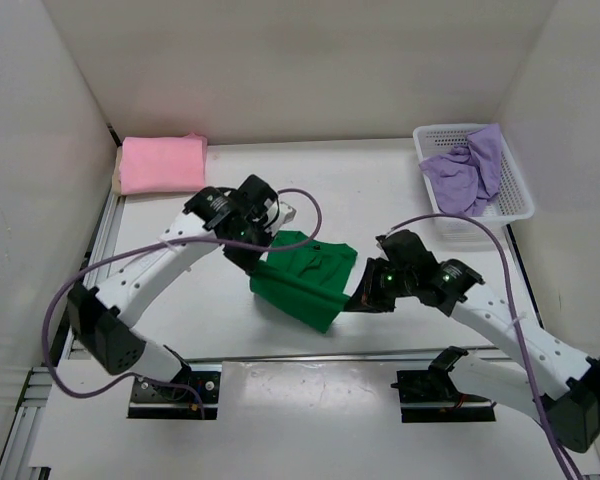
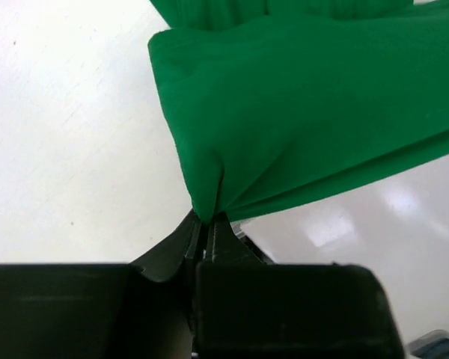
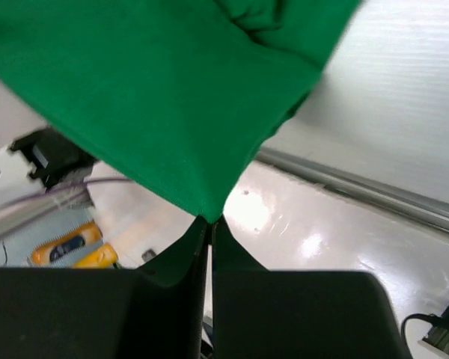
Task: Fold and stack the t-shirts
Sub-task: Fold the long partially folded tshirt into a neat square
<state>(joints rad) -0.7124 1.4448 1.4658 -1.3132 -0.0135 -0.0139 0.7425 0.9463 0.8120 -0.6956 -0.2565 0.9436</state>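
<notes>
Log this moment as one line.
left gripper: shut on green shirt | right gripper: shut on green shirt | pink shirt: folded | purple shirt: in basket

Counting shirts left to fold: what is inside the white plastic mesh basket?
A crumpled light purple cloth t-shirt lies in the white plastic mesh basket. Anything beneath it is covered.

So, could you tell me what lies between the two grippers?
The green t-shirt, pinched by the left gripper and the right gripper, spans them in the top view.
</notes>
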